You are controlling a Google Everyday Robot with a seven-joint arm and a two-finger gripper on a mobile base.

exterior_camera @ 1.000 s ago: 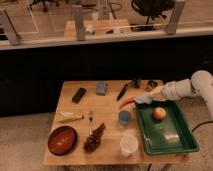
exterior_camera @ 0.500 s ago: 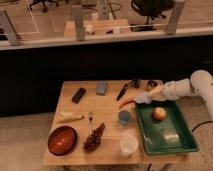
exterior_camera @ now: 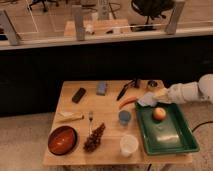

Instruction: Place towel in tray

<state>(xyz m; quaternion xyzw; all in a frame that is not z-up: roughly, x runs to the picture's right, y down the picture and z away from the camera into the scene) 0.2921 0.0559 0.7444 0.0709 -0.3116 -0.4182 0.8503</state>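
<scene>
The dark green tray (exterior_camera: 172,141) sits at the table's right side with an orange-pink round fruit (exterior_camera: 159,114) in its far end. The pale blue-grey towel (exterior_camera: 147,100) hangs at the tray's far left corner, just above the rim. My gripper (exterior_camera: 153,97) comes in from the right on a white arm and is at the towel, which covers its tips. The towel looks held up by it.
On the wooden table (exterior_camera: 107,150) lie a blue-grey block (exterior_camera: 102,88), a black device (exterior_camera: 78,95), a carrot (exterior_camera: 126,102), a blue cup (exterior_camera: 124,117), a white cup (exterior_camera: 129,145), a red-brown bowl (exterior_camera: 62,140), a fork (exterior_camera: 90,120) and a grape bunch (exterior_camera: 94,137).
</scene>
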